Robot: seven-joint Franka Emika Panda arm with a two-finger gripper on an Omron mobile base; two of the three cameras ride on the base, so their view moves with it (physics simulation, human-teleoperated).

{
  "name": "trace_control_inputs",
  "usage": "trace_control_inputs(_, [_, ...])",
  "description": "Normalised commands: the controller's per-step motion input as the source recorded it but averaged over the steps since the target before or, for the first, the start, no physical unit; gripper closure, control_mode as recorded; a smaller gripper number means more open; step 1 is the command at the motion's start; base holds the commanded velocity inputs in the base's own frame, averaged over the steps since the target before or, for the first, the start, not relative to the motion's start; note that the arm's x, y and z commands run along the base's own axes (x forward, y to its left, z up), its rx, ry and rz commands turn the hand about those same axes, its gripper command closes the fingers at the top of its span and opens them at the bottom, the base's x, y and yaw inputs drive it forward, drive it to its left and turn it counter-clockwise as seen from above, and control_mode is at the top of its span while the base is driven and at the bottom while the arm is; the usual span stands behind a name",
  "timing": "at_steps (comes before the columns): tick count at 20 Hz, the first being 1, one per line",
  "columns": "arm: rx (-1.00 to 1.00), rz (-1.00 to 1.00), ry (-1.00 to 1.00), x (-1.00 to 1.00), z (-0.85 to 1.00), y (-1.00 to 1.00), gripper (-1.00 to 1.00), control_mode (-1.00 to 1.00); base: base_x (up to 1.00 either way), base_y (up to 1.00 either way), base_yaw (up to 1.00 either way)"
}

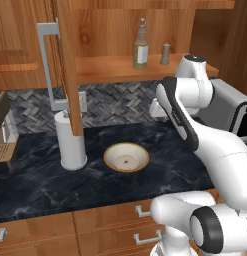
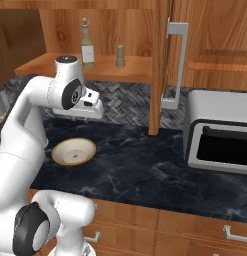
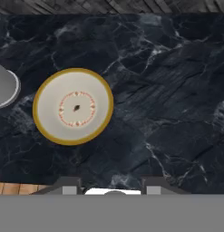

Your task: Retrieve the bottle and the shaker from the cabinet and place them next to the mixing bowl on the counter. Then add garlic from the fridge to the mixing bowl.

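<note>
Both base views over counter (image 1: pixel 55 185)

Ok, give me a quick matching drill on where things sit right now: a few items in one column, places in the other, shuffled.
Things:
1. tall glass bottle with pale label
2. small grey shaker
3. cream mixing bowl with yellow rim
4. white cylindrical paper-towel roll

Places:
A. black marble counter, left of the bowl
B. open cabinet shelf, right of the bottle
C. open cabinet shelf, left of the shaker
D. black marble counter, empty, below the arm

Pairs: 1-C, 2-B, 3-D, 4-A
</note>
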Motion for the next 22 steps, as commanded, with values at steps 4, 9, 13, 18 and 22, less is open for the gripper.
trace_control_inputs(4, [0.0, 0.0, -0.1, 0.0, 0.01, 0.16, -1.0, -1.0, 0.0, 0.0, 0.0])
trace_control_inputs(9, [0.0, 0.01, -0.27, -0.06, 0.17, 0.39, -1.0, -1.0, 0.0, 0.0, 0.0])
trace_control_inputs(13, [0.0, 0.0, -0.37, -0.19, 0.39, 0.62, -1.0, -1.0, 0.0, 0.0, 0.0])
trace_control_inputs(18, [0.0, 0.0, -0.34, -0.19, 0.51, 0.27, -1.0, -1.0, 0.0, 0.0, 0.0])
trace_control_inputs(22, [0.01, 0.0, -0.22, -0.23, 0.78, 0.0, -1.0, -1.0, 0.0, 0.0, 0.0])
